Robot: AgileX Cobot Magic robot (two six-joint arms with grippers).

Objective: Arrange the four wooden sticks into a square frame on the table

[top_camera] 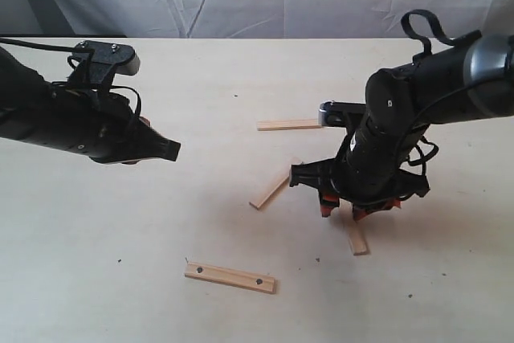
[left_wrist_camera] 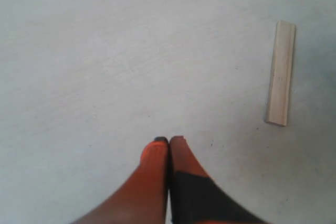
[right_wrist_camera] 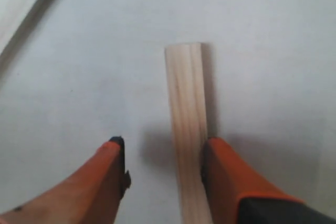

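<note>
The right gripper (right_wrist_camera: 164,148) stands with fingers apart astride a short flat pale-wood strip (right_wrist_camera: 185,103) lying on the wide cream matte table (top_camera: 120,222); the left gripper (left_wrist_camera: 169,142) hangs above it, fingers pressed together, holding nothing.

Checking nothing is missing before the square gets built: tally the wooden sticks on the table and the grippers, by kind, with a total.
Wooden sticks: 4
Grippers: 2
Total: 6
</note>
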